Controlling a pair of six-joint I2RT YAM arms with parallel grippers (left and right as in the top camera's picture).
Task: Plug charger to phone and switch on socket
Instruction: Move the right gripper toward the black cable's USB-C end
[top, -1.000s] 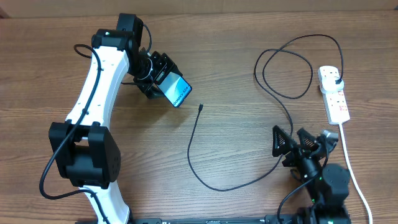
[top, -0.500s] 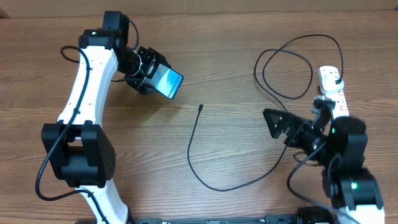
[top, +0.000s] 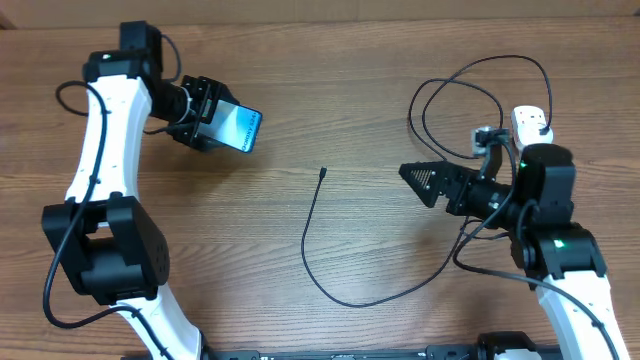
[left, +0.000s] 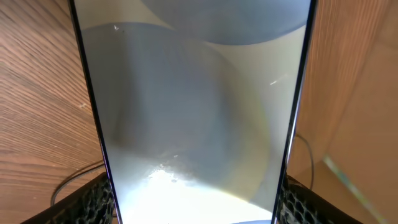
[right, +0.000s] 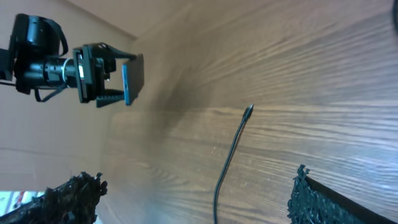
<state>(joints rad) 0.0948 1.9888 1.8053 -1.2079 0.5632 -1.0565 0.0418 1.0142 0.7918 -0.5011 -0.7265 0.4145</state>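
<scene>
My left gripper (top: 205, 128) is shut on the phone (top: 233, 129), holding it tilted above the table at the upper left. The phone's glaring screen (left: 199, 106) fills the left wrist view between the two fingers. It also shows edge-on in the right wrist view (right: 132, 78). The charger, a thin black cable (top: 345, 295), lies in a curve on the table with its connector tip (top: 323, 172) at mid-table; the tip shows in the right wrist view (right: 249, 111). My right gripper (top: 425, 182) is open and empty, right of the tip. The socket (top: 532, 125) is partly hidden behind my right arm.
The black cable loops (top: 470, 100) at the upper right toward the socket, where its black plug (top: 543, 129) sits. The right arm (top: 550, 230) stands over the thick white cord. The table's far edge (top: 400, 18) runs along the top.
My left arm has swung left, carrying the phone away from mid-table. My right arm has risen from the front edge and moved up and left, its open gripper now pointing at the cable tip.
</scene>
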